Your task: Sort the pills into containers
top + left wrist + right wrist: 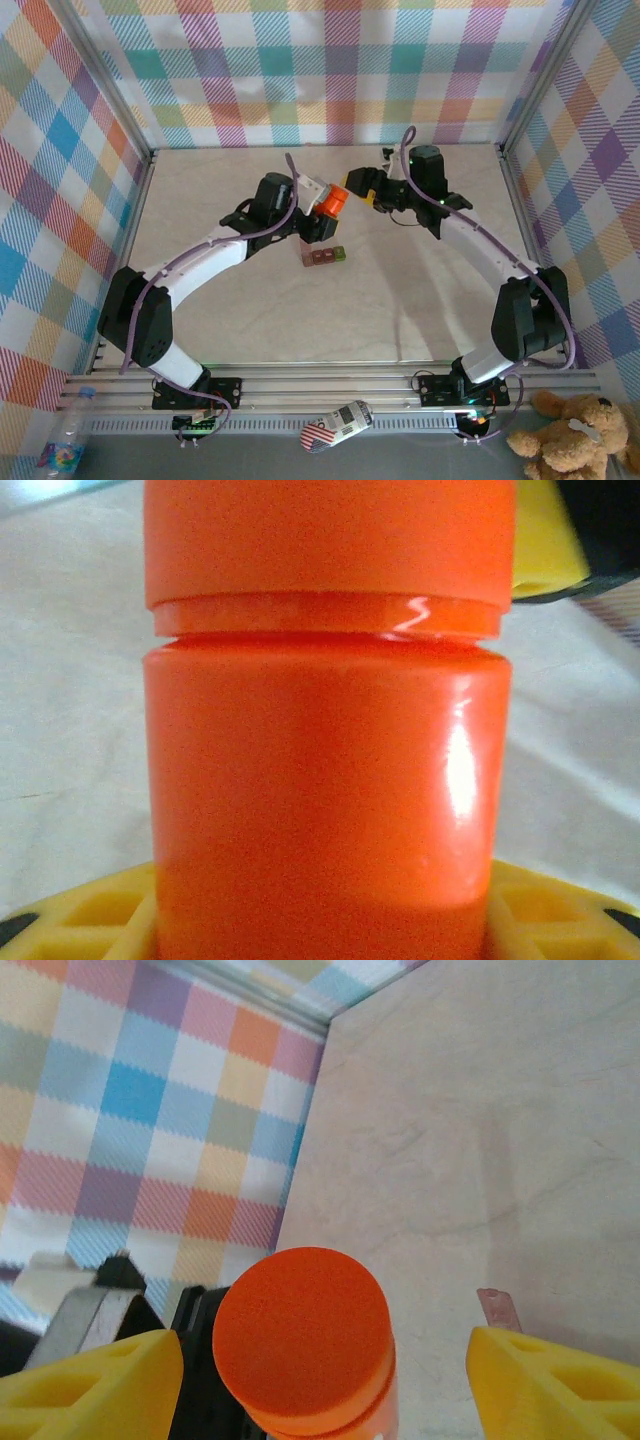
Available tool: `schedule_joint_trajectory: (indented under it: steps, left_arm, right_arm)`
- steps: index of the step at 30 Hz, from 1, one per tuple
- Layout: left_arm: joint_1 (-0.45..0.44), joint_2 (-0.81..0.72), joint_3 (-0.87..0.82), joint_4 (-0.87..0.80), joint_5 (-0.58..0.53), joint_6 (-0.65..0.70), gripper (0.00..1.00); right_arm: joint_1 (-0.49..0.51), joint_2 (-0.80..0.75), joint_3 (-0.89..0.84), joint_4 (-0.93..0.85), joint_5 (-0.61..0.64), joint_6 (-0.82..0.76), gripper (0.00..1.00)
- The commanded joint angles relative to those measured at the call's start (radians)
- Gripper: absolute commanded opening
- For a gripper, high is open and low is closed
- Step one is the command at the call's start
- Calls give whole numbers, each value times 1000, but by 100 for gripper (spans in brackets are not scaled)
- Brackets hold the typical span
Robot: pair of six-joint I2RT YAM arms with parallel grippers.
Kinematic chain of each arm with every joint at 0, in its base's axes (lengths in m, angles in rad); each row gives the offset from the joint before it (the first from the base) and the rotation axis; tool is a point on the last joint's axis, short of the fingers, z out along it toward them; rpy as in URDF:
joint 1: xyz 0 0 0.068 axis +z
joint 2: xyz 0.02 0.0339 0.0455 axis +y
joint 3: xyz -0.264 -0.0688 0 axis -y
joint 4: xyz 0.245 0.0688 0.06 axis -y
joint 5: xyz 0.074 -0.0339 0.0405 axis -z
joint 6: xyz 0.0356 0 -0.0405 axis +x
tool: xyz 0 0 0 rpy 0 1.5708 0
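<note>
The left gripper (320,935) is clamped on the lower body of an orange bottle (320,780), holding it off the table (420,300) with its cap (300,1335) pointed straight at the right gripper (325,1345). That pose seems meant to brace the bottle so the other arm can work the lid. The right gripper sits around the cap with its jaws parted. Its yellow fingers (90,1385) flank the cap on both sides without touching it, and the gap is wider on one side. The cap appears seated on the bottle, so the opening step looks unfinished. The strip of small containers (325,256) lies flat on the table beneath the two grippers, a little toward the arms' bases, likely placed there for pouring. No loose pills can be seen, and they are presumably inside the bottle.
</note>
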Motion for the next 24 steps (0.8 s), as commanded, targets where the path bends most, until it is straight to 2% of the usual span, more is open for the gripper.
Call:
schedule_joint_trajectory:
  steps: [1,4,16,21,24]
  left_arm:
    - [-34,-40,-6,28,-168,65,0]
    - [-53,-32,-8,38,-212,81,0]
    - [-78,-20,-6,50,-214,81,0]
    - [-81,-21,-7,54,-210,76,0]
    - [-81,-20,-7,57,-206,74,0]
  right_arm:
    - [0,-33,9,-45,93,115,75]
    - [18,-23,19,-60,124,136,75]
    - [74,27,43,-41,133,142,73]
    - [83,48,53,-33,128,145,70]
    - [85,61,58,-29,126,145,64]
